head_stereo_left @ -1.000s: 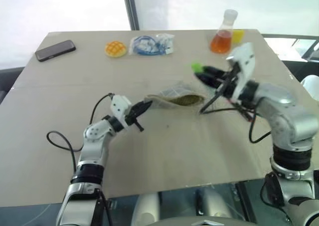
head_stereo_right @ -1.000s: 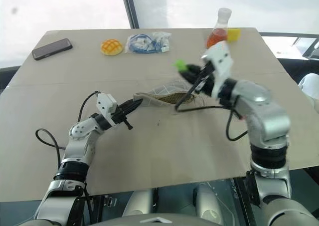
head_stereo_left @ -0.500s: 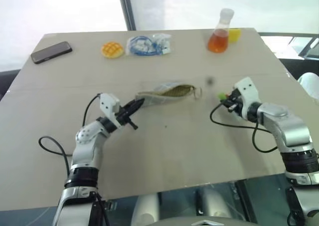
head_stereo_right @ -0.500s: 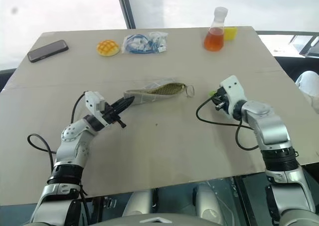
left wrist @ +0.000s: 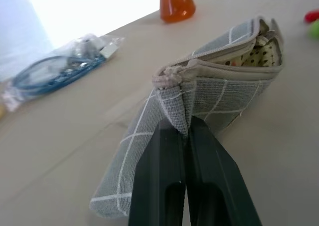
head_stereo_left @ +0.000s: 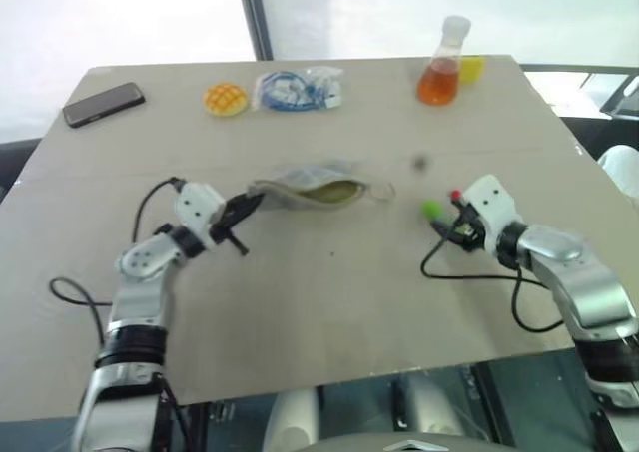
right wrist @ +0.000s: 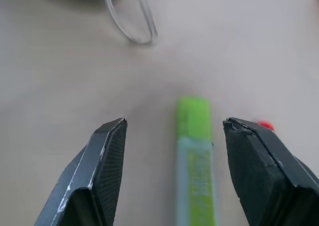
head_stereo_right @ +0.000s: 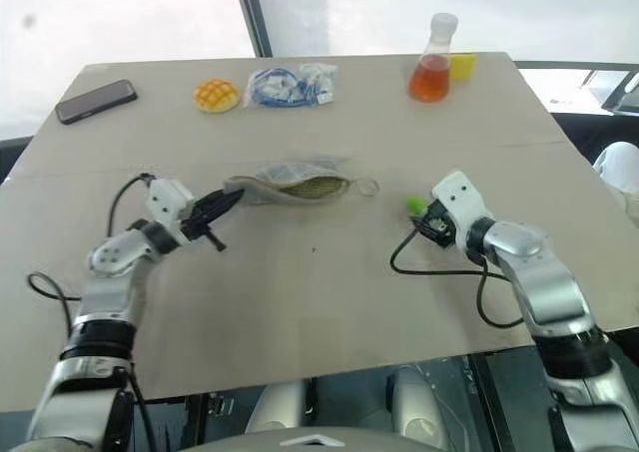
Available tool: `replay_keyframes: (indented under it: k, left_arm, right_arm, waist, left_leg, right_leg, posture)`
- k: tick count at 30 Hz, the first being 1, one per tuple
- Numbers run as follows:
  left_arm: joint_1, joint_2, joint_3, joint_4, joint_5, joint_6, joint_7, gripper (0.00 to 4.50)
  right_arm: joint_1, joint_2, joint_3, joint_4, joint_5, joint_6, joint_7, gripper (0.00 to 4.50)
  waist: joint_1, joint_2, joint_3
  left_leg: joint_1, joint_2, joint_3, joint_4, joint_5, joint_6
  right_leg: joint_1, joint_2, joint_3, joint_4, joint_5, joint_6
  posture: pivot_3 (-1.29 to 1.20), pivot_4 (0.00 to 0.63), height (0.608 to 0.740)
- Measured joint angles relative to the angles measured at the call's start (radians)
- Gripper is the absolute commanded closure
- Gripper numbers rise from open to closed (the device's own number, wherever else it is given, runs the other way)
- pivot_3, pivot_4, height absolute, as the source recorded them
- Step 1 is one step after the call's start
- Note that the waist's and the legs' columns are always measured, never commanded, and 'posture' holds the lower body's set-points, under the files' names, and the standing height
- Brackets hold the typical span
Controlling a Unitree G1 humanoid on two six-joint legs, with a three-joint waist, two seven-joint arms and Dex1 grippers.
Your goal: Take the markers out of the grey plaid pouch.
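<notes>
Since the earlier frame, my right gripper has lowered the green-tipped marker to the tabletop, right of the grey plaid pouch; jaws spread, marker lengthwise between them. My left gripper pinches the pouch's corner.

Lab-like room — flask of orange liquid; window-side table.

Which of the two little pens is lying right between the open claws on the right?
The green-tipped marker lies on the table between the open fingers of the right end effector. The red-tipped marker sits off to the side, past one finger.
</notes>
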Motion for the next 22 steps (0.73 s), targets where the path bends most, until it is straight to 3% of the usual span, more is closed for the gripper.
replay_keyframes:
  k: [1,5,6,8,10,12,16,22]
  left_arm:
    - [-0.037,0.030,0.005,0.082,0.016,-0.045,0.002,4.50]
    - [-0.098,0.046,0.006,0.189,0.009,-0.101,-0.097,3.29]
    - [-0.093,0.026,0.003,0.182,-0.024,-0.070,-0.148,2.64]
    - [-0.058,0.014,0.003,0.135,-0.070,-0.014,-0.185,1.91]
    - [0.056,0.018,0.006,-0.031,-0.144,0.108,-0.218,1.90]
    - [0.283,0.055,0.019,-0.341,-0.255,0.308,-0.217,1.90]
    - [0.541,0.105,0.098,-0.683,-0.377,0.561,-0.152,1.90]
    - [0.654,0.122,0.192,-0.866,-0.442,0.707,-0.082,1.90]
  right_arm:
    - [0.048,-0.006,0.002,-0.064,0.004,-0.006,0.003,1.37]
    - [0.139,0.023,0.053,-0.107,-0.013,-0.050,-0.015,1.32]
    - [0.170,0.028,0.067,-0.109,-0.010,-0.055,-0.013,0.94]
    - [0.200,0.034,0.068,-0.113,-0.006,-0.060,-0.014,0.54]
    - [0.268,0.022,0.037,-0.132,-0.002,-0.080,-0.012,0.03]
    - [0.402,-0.027,-0.044,-0.163,-0.003,-0.114,0.003,0.03]
    - [0.586,-0.051,-0.220,-0.206,0.000,-0.166,0.020,0.03]
    - [0.731,-0.029,-0.371,-0.246,0.028,-0.247,0.048,0.03]
  waist:
    - [0.001,0.000,0.000]
    - [0.006,0.000,0.000]
    - [0.008,-0.001,0.000]
    - [0.004,-0.001,0.000]
    - [-0.003,-0.002,0.000]
    - [-0.009,-0.002,0.000]
    - [0.002,-0.001,0.001]
    - [0.004,0.000,0.001]
  left_leg:
    - [0.000,0.000,0.000,0.000,0.000,0.000]
    - [0.000,-0.001,0.001,0.003,0.000,0.000]
    - [-0.001,-0.002,0.001,0.004,0.000,0.000]
    - [-0.002,-0.002,0.001,0.004,0.000,0.000]
    - [-0.002,-0.001,0.001,0.004,0.000,0.000]
    - [-0.001,-0.001,0.002,0.000,-0.003,-0.001]
    - [0.002,0.003,0.001,0.000,-0.004,-0.002]
    - [0.004,0.002,0.003,0.003,-0.007,-0.007]
  right_leg:
    - [0.000,0.000,0.000,0.000,0.000,0.000]
    - [0.001,-0.003,0.000,-0.001,0.000,0.000]
    - [0.001,-0.004,0.000,-0.001,0.000,0.000]
    - [0.001,-0.004,0.000,0.000,0.000,0.000]
    - [0.000,-0.004,0.000,0.000,0.000,0.000]
    - [0.000,-0.004,0.001,-0.001,-0.001,0.001]
    - [0.001,-0.001,-0.001,0.000,-0.003,0.001]
    - [0.001,-0.006,-0.002,0.000,-0.005,0.003]
  posture:
    - [0.00,0.150,0.740]
    - [0.00,0.150,0.740]
    - [0.00,0.150,0.740]
    - [0.00,0.150,0.740]
    - [0.00,0.150,0.740]
    - [0.00,0.150,0.740]
    - [0.00,0.150,0.740]
    - [0.00,0.150,0.740]
